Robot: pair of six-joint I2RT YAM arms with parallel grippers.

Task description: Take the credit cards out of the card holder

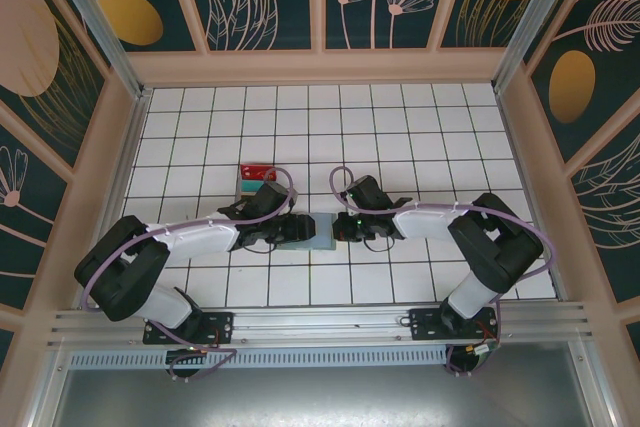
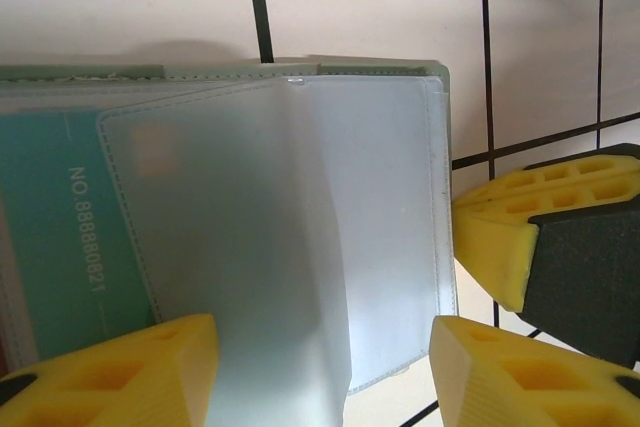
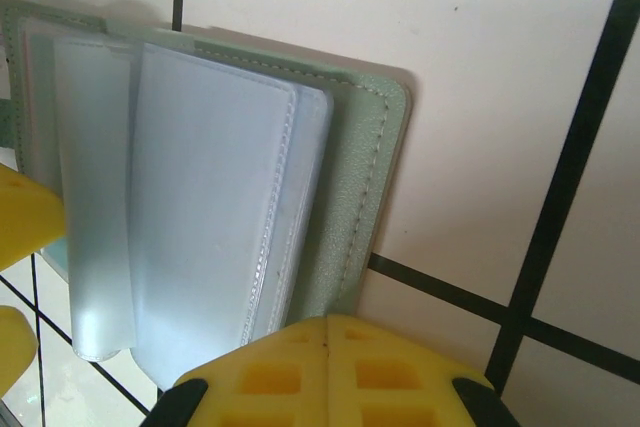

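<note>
Currently card holder (image 1: 312,232) lies open and flat on tiled table (image 1: 400,127), mid-table, between both grippers. Left gripper (image 2: 320,379): fingers apart, straddling loose clear sleeve (image 2: 300,247), nothing clamped. Teal card (image 2: 50,237) sits in sleeve beside that flap, number print visible. Right gripper (image 3: 325,372): fingers together, tips at green cover's edge on opposite side of holder; pressing or pinching it, can't tell. Red card (image 1: 258,172) lies out on tiles beyond left gripper, apart from holder.
</note>
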